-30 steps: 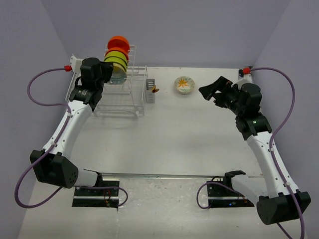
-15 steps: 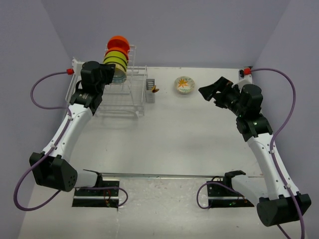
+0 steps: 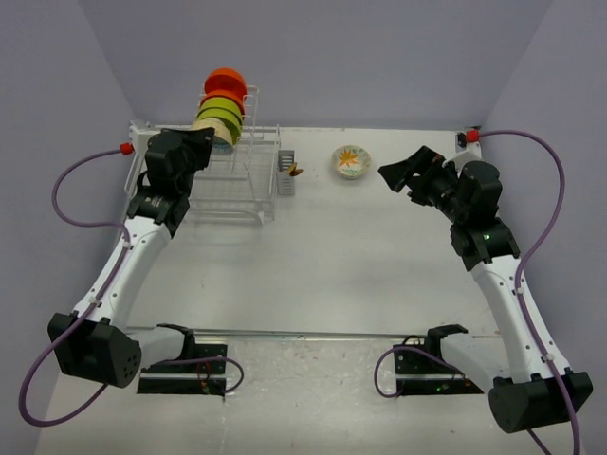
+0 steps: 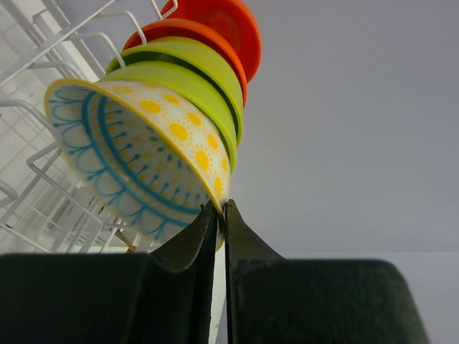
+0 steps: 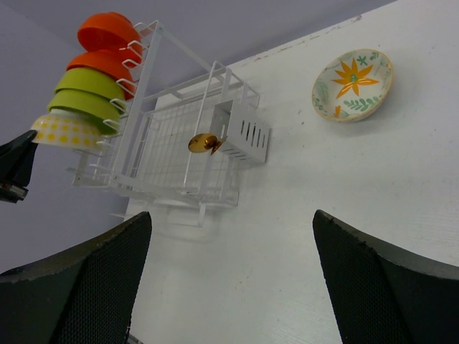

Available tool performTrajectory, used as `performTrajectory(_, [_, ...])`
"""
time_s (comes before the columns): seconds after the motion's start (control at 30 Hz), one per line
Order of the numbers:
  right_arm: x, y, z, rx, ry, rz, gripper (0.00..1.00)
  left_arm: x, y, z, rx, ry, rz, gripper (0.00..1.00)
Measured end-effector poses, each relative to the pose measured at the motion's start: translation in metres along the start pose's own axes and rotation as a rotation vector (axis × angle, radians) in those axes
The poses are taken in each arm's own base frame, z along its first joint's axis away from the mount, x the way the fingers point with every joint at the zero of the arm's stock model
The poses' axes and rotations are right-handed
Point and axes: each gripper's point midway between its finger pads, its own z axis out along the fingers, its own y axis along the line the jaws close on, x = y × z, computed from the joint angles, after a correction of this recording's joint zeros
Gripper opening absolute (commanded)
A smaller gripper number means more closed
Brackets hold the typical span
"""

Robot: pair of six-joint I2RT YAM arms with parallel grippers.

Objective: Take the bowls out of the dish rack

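The dish rack [image 3: 232,180], just beside the left hand [image 4: 217,209], is seen to carry bowls on edge in its upright tier, the orange-red bowls [image 4: 226,29] farthest from that hand and the lime-green bowls [image 4: 219,82] next, so that each can be drawn out by its rim. The patterned bowl [image 4: 136,150], nearest of the row, is clamped at its lower rim by the left hand, apparently for lifting clear, while the right hand [image 5: 231,218] is held wide apart and empty, well short of the flowered bowl [image 5: 353,82] laid on the worktop [image 5: 401,179]. No brand, label or writing can be read.
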Motion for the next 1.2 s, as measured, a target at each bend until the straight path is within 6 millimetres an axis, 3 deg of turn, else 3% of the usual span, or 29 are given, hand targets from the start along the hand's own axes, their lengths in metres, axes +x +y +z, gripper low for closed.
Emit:
performTrajectory(0.57, [-0.001,0.000,-0.001,0.004,-0.008,-0.002,0.93,0.006,0.000,-0.004,0.114,0.014,-0.001,0.00])
performTrajectory(0.97, [-0.002,0.000,-0.002,0.002,-0.009,-0.002,0.93,0.000,-0.038,-0.045,0.278,0.048,0.023,0.00])
performTrajectory(1.2, [-0.002,0.001,-0.002,0.004,-0.005,-0.003,0.93,0.013,-0.052,-0.066,0.379,0.131,0.138,0.00])
